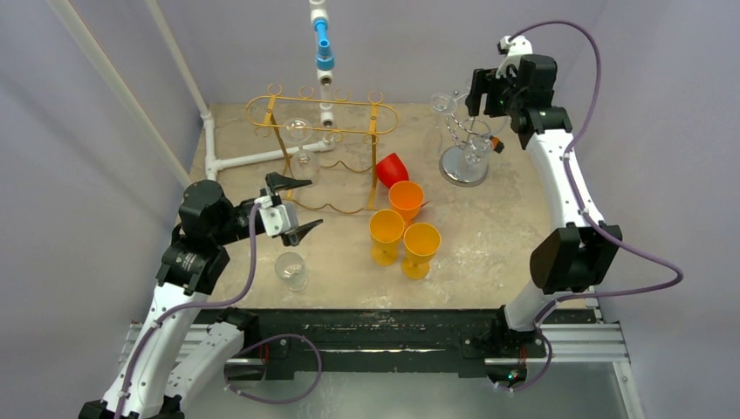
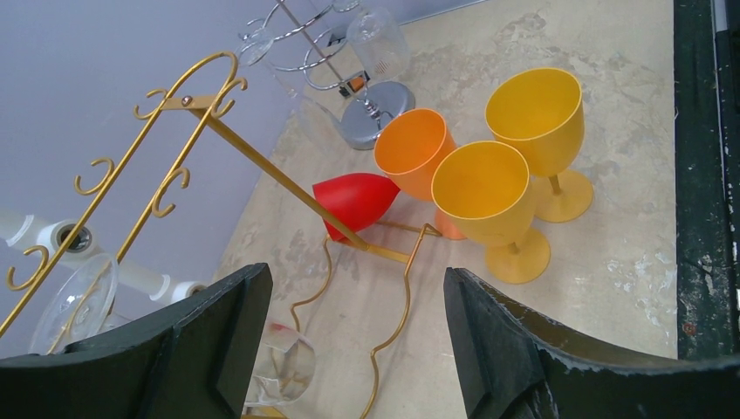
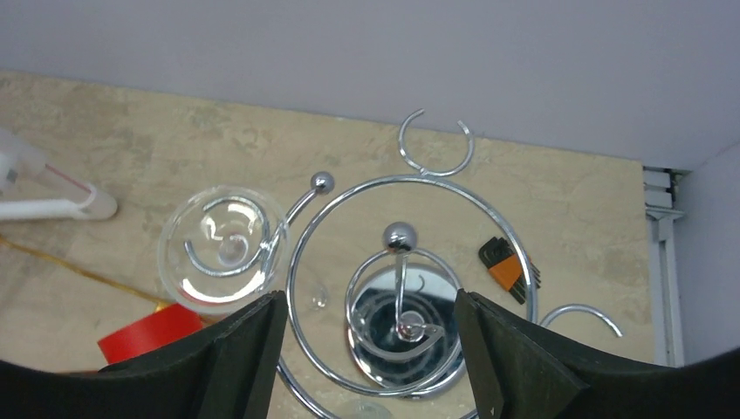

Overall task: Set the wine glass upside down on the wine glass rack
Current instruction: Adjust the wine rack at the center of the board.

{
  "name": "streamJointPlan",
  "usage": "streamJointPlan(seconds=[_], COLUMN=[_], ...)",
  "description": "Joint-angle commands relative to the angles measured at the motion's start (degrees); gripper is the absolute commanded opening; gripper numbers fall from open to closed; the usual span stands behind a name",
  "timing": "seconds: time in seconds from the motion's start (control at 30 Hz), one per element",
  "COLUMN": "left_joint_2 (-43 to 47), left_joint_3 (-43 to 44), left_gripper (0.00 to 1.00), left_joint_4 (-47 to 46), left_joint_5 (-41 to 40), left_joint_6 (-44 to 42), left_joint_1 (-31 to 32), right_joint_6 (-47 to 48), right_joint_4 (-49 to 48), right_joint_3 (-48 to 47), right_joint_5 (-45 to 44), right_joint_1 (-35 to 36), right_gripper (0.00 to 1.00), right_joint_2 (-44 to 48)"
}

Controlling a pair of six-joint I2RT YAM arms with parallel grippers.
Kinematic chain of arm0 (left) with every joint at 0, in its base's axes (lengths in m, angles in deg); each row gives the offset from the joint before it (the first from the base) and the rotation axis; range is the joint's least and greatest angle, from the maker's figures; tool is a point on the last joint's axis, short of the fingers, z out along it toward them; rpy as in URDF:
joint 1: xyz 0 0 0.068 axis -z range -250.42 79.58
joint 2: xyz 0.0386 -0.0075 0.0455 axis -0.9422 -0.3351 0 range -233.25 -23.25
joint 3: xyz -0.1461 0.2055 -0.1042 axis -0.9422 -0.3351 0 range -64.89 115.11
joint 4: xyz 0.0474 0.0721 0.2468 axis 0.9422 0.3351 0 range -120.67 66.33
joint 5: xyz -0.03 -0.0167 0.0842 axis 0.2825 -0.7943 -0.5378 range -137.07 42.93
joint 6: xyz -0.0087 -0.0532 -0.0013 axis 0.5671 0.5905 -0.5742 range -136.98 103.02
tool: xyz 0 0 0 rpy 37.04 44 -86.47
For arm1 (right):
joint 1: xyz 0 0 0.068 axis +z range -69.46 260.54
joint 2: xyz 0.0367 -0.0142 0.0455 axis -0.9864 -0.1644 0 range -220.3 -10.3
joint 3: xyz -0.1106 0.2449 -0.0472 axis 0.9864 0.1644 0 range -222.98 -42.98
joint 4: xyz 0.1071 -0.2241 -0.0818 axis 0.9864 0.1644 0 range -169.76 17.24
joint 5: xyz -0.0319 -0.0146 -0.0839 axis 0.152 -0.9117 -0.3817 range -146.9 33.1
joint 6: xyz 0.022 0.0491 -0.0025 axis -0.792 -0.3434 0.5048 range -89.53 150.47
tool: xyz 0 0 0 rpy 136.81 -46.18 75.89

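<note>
Right wrist, clear wine glass [image 3: 194, 262] inverted on chrome rack [image 3: 400, 236], right tool [image 3: 368, 301] spread, empty

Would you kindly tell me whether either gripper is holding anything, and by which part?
Nothing is held: the left gripper is open near the gold rack, the right gripper open above the chrome rack.

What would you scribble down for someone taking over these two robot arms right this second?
Left claw: open, empty, beside the gold rack.
Right claw: open, empty, above the chrome rack.
Done: a clear glass hangs upside down from a chrome rack hook; a second glass hangs on the gold rack.
To do: an upright glass stands on the table near the left claw; yellow goblets, orange goblet and red goblet are unracked too.
</note>
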Motion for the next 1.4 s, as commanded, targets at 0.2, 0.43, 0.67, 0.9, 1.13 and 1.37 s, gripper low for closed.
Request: streamJointPlan(seconds=[0.2, 0.43, 0.67, 0.9, 1.13, 1.37], left_joint_2=[-0.64, -0.38, -0.9, -0.83, -0.38, 0.18], left_joint_3=[3.54, 3.15, 3.71, 3.41, 3.52, 3.64], left_gripper=[0.77, 0.77, 0.77, 0.77, 0.77, 0.77], left_joint_4=[-0.22, 0.47, 0.47, 0.18, -0.19, -0.11], left_joint_5=[-0.06, -0.43, -0.44, -0.2, -0.26, -0.27], left_joint_6=[1.11, 0.81, 0.78, 1.31, 1.94, 2.16], left_joint_1=[-0.21, -0.21, -0.21, -0.21, -0.21, -0.21], right_joint_6=[6.81, 7.36, 8.11, 4.18, -5.7, -9.88], right_joint_4=[-7.94, -11.71, -13.57, -17.99, -15.53, -15.23], right_joint_3=[4.07, 5.51, 6.6, 10.13, 8.04, 7.87], right_joint_5=[5.54, 5.71, 6.33, 0.26, -9.21, -26.28], right_joint_1=[0.18, 0.18, 0.18, 0.17, 1.16, 8.44], right_gripper=[0.63, 0.48, 0.3, 0.0, 0.0, 0.0], right_joint_2=[-1.69, -3.55, -4.46, -1.77, -0.57, 0.7])
